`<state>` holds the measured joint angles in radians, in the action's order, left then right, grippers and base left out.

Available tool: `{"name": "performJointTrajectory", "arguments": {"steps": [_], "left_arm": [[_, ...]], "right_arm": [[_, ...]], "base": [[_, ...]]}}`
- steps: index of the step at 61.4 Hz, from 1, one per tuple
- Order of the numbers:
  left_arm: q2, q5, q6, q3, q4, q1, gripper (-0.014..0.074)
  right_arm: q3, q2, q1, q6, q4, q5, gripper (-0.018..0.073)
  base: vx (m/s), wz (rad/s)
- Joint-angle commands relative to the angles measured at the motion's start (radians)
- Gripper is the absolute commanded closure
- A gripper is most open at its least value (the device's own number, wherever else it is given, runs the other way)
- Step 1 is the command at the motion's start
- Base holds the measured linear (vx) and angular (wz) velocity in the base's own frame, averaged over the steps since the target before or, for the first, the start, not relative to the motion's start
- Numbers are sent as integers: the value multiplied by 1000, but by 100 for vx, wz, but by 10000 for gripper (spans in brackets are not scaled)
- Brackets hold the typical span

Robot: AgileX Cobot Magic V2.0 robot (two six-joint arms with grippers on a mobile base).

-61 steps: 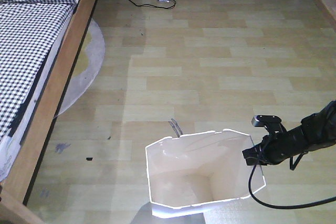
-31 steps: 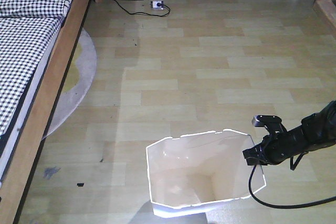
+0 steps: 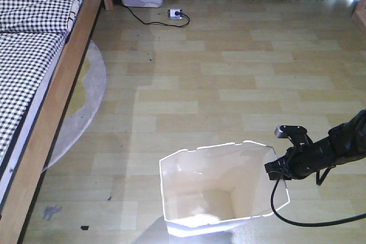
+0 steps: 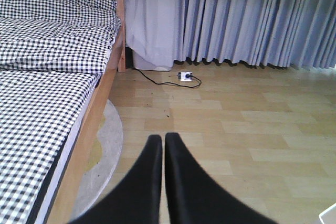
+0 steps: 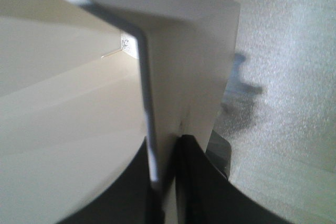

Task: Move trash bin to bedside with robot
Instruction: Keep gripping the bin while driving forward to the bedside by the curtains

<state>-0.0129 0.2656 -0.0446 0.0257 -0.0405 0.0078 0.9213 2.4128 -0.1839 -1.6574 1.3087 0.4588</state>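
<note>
Right gripper point(image 3: 272, 171): pinching the trash bin point(image 3: 200, 190) rim
Left gripper point(image 4: 161, 145): fingers together, empty
Bedside point(image 3: 54, 107): well apart from trash bin

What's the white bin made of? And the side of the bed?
The trash bin looks like thin, smooth plastic: shiny highlights inside, light glowing through its walls. The bed frame looks like light-brown wood, satin-finished, with faint streaks along it; it might be veneer.

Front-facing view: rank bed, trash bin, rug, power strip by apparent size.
1. bed, cropped by the frame
2. trash bin, nearest the camera
3. rug, partly under the bed
4. power strip
</note>
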Motion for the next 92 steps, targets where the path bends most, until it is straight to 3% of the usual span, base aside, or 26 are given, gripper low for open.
{"name": "performJointTrajectory", "arguments": {"steps": [1, 92], "left_arm": [[-14, -67, -6, 19, -4, 0, 602], [-14, -67, -6, 19, -4, 0, 602]], "right_arm": [[9, -75, -5, 3, 35, 193, 566], [9, -75, -5, 3, 35, 193, 566]], "base": [[23, 8], [23, 2]]}}
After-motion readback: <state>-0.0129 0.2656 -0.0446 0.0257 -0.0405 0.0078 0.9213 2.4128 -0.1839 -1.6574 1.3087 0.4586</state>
